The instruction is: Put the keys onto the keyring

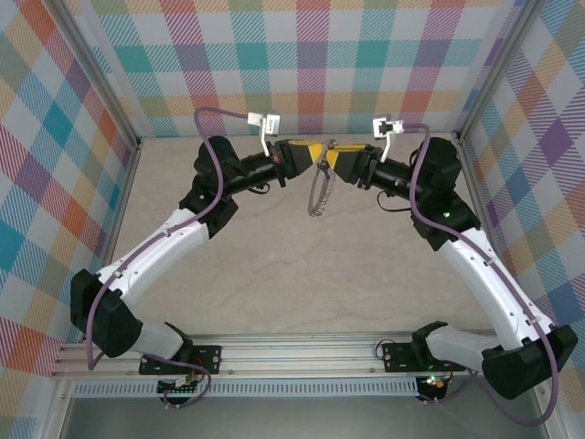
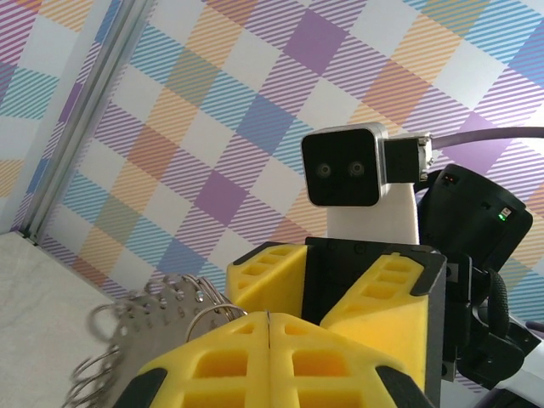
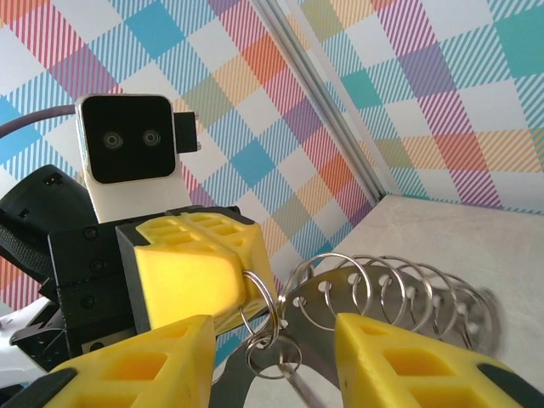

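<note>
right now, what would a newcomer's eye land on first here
Two yellow-fingered grippers meet nose to nose above the far middle of the table: the left gripper shut on a large thin silver metal hoop fringed with small loops, the right gripper open. Bright multicoloured plaid walls surround them.

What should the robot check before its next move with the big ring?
1. Left hand holding the ring: ok, its fingers are shut on the ring's edge.
2. Right hand ready to grab: ok, its fingers are wide apart, with small loops between them.
3. Ring off the table: ok, it hangs between the two hands.
4. Hands not bumping: cannot tell, they are very close together.
5. Where the key is: cannot tell.
</note>
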Controlling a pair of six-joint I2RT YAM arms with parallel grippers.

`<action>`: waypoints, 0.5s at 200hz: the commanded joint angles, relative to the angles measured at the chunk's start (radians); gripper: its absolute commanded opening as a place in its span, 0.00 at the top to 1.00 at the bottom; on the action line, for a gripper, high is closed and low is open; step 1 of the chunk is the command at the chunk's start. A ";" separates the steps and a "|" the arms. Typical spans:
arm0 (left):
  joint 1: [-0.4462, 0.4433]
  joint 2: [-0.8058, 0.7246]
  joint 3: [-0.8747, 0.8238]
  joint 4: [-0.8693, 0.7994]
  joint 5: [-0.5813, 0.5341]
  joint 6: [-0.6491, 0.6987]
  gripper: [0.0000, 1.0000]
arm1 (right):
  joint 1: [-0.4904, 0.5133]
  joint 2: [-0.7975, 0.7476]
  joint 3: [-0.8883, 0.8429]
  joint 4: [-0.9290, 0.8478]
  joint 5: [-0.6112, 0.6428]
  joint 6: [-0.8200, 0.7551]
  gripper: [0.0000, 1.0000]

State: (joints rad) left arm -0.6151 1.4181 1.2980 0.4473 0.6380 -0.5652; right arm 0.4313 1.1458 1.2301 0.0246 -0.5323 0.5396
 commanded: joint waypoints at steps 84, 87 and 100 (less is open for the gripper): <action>-0.021 -0.026 0.004 0.065 0.032 -0.009 1.00 | -0.003 0.035 0.058 0.061 -0.068 0.020 0.75; -0.021 -0.026 0.005 0.065 0.031 -0.007 1.00 | -0.003 0.034 0.058 0.061 -0.068 0.021 0.76; -0.023 -0.024 0.004 0.066 0.033 -0.007 1.00 | -0.003 0.037 0.062 0.063 -0.073 0.022 0.81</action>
State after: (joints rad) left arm -0.6212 1.4181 1.2980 0.4484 0.6559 -0.5652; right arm 0.4313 1.1767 1.2518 0.0418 -0.5789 0.5537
